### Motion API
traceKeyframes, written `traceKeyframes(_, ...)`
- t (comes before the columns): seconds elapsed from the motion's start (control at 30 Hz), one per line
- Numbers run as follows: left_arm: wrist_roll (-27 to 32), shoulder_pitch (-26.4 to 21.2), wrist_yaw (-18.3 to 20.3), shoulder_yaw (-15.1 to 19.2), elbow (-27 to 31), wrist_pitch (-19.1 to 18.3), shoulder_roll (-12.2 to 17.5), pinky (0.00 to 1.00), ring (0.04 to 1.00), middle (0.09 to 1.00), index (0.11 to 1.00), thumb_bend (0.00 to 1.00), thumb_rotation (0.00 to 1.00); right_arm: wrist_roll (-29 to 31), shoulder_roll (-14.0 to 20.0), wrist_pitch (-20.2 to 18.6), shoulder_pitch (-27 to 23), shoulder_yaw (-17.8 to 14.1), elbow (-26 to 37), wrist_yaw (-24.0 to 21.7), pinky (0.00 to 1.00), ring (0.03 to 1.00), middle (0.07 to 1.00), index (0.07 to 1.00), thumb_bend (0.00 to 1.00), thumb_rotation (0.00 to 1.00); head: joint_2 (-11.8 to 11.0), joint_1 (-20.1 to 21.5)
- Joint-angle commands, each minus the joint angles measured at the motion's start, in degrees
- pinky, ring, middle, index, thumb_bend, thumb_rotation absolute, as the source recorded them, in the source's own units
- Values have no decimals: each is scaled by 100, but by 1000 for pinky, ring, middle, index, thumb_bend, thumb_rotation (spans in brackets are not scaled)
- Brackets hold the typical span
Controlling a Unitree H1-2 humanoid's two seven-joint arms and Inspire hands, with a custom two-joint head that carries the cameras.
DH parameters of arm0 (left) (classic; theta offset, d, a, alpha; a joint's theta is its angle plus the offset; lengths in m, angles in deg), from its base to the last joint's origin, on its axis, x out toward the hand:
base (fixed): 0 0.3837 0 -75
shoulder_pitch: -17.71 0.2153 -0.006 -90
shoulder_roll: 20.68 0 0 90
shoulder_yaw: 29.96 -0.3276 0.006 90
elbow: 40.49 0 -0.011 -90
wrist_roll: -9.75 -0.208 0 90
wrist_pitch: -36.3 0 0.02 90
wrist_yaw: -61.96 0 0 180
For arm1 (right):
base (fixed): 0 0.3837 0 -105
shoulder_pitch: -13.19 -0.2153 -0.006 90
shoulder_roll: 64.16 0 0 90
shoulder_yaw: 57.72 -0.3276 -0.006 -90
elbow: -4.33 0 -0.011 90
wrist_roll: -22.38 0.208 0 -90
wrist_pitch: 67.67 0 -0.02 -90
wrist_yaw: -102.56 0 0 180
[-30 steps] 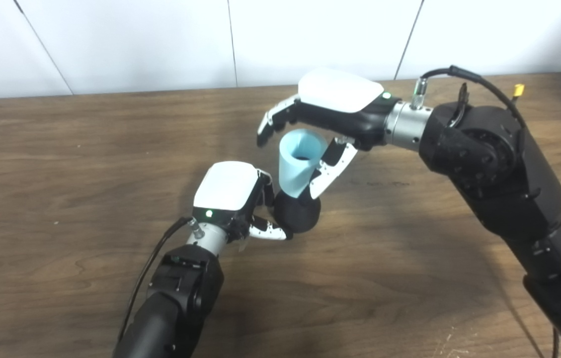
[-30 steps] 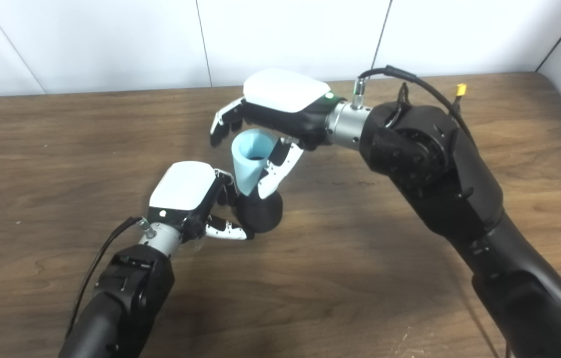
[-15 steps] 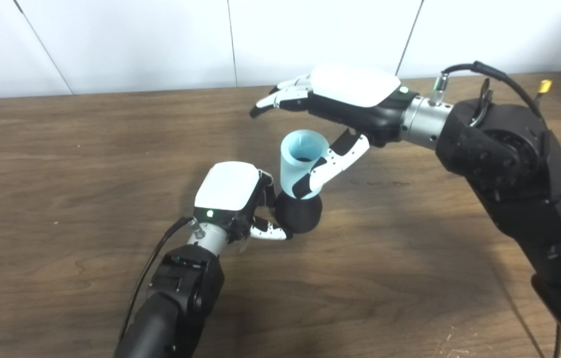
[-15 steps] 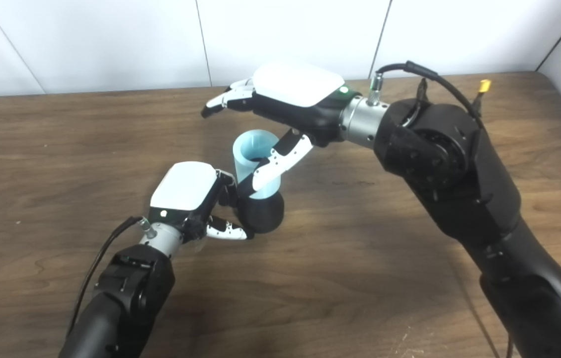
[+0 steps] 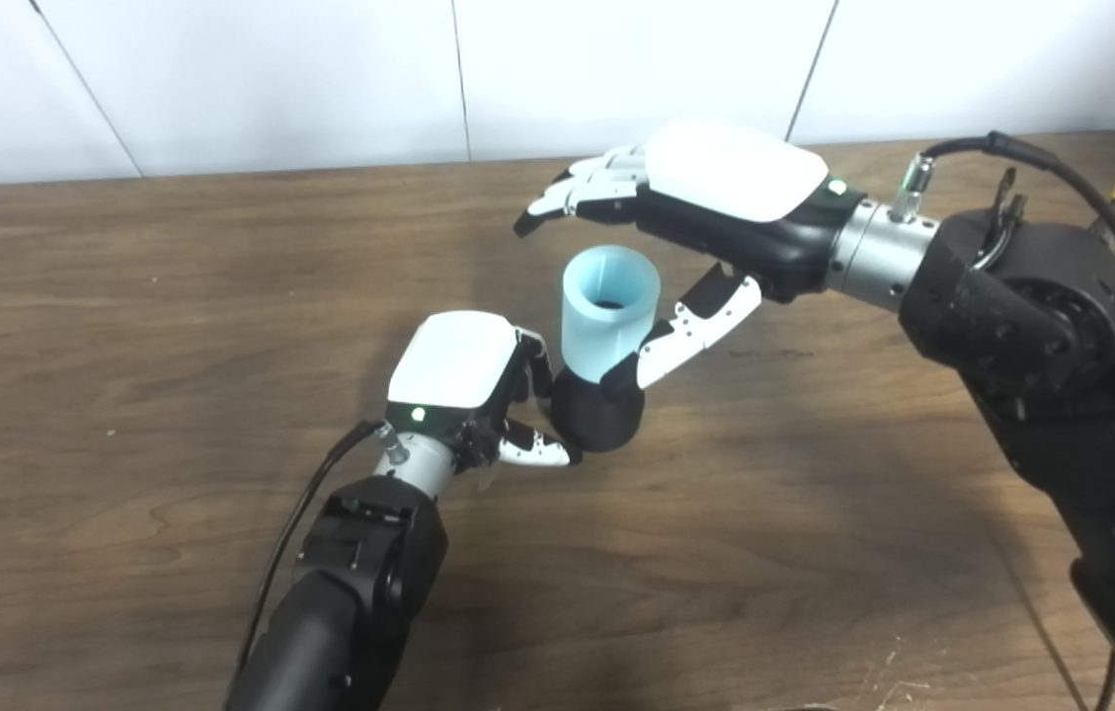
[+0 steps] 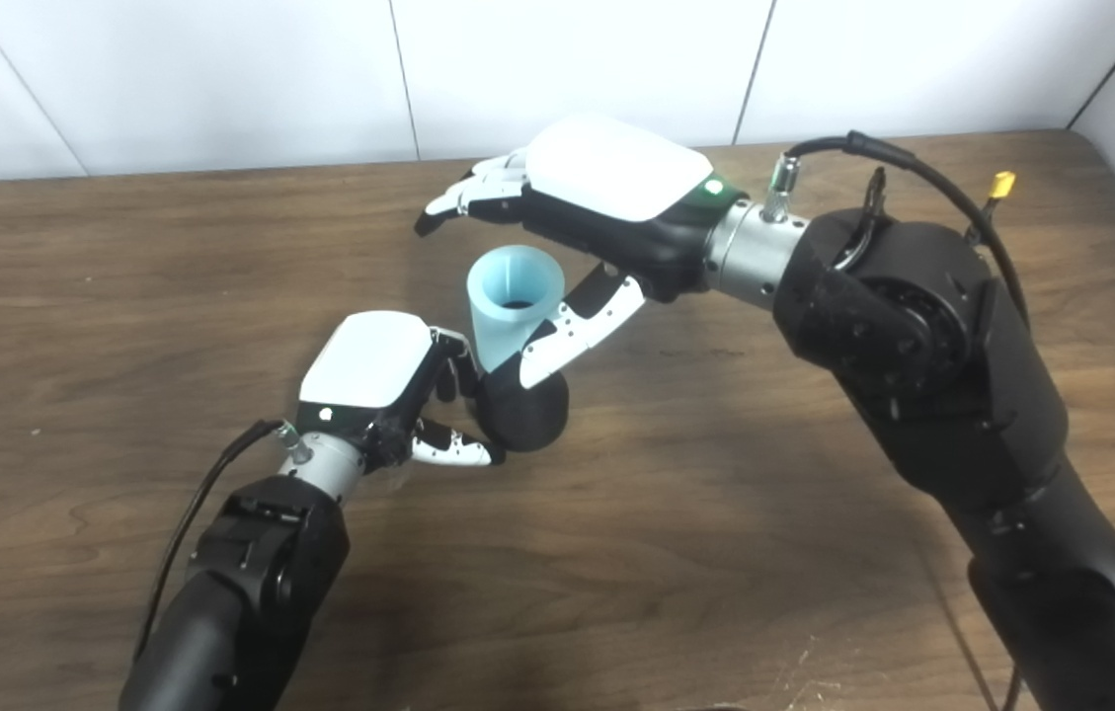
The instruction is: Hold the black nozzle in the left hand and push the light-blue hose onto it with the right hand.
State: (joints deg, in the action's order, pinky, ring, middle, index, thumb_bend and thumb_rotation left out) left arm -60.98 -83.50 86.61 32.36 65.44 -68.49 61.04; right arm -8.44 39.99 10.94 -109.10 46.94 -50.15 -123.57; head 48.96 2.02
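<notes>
Right hand [image 5: 715, 197] sits above and behind the hose [image 5: 608, 311], fingers [image 5: 582, 188] spread apart over its open top, gripping nothing. Only the thumb [image 5: 690, 328] reaches down, its dark tip at the seam where hose meets nozzle [image 5: 597, 415]; looks like touching, hard to be sure. Left hand [image 5: 458, 380] is clamped on the nozzle from the side, thumb curled under near the bench [image 5: 122, 326].

Hose stands roughly upright, narrow end seated on top of the nozzle, wide mouth up, leaning slightly. Depth of the seating is hidden inside the joint.

Risks, as a judgement:
- Hose is unheld, so if the fit is shallow a thumb nudge or a twitch of the left hand could tip it off onto the bench.
- The thumb tip at the seam could drag or lever the hose sideways if the right hand pulls away along that line.
- If the right hand pushes down off-centre with open fingers, the hose could fold or skid off instead of sliding on.
- The nozzle is round and pinched from one side only; a hard push could roll it out of the left hand.
</notes>
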Motion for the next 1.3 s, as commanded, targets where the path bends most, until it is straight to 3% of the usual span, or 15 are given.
traceKeyframes(0.0, -91, -42, -100, -14, 71, 100, -36, 470, 564, 546, 587, 694, 32, 35, 92, 51, -157, -137, 93, 137, 867, 885, 847, 830, 706, 707, 1, 5)
traceKeyframes(0.07, -169, -66, -151, -11, 88, 120, -9, 475, 577, 607, 659, 856, 87, 25, 84, 57, -150, -155, 88, 142, 861, 881, 841, 827, 708, 702, 5, 0)
traceKeyframes(0.1, -195, -85, -140, -3, 112, 123, 3, 481, 583, 618, 674, 880, 103, 26, 81, 61, -146, -163, 81, 148, 860, 880, 840, 826, 709, 701, 8, -1)
traceKeyframes(0.3, -116, -226, -41, 132, 374, 162, -5, 496, 605, 646, 705, 944, 183, 41, 74, 126, -124, -205, 19, 207, 825, 867, 829, 820, 711, 693, 9, -7)
traceKeyframes(0.43, -163, -260, -263, 162, 456, 390, 21, 484, 612, 668, 721, 989, 249, 33, 89, 152, -132, -192, 8, 188, 779, 853, 821, 813, 719, 704, 17, -7)
traceKeyframes(0.63, -326, -253, -655, 176, 438, 612, 21, 466, 640, 725, 785, 1000, 338, 26, 74, 132, -136, -195, 0, 191, 765, 850, 813, 807, 716, 688, 30, -5)
traceKeyframes(0.77, -457, -249, -678, 177, 366, 608, -23, 585, 729, 767, 788, 1000, 406, 79, 69, 159, -137, -211, -31, 217, 766, 846, 807, 799, 719, 675, 37, -18)
traceKeyframes(0.83, -366, -226, -748, 210, 266, 612, -82, 683, 768, 777, 785, 1000, 432, 113, 72, 161, -140, -222, -47, 222, 764, 846, 805, 798, 722, 670, 45, -44)
traceKeyframes(0.97, 122, -201, -525, 368, 44, 473, -270, 765, 781, 776, 789, 1000, 444, 173, 86, 196, -152, -223, -84, 229, 755, 845, 799, 795, 724, 663, 54, -83)
traceKeyframes(1.27, 721, -276, -441, 447, -394, 378, -343, 775, 754, 742, 772, 1000, 460, 203, 17, 200, -198, -176, -136, 256, 775, 843, 788, 789, 731, 640, 50, -89)
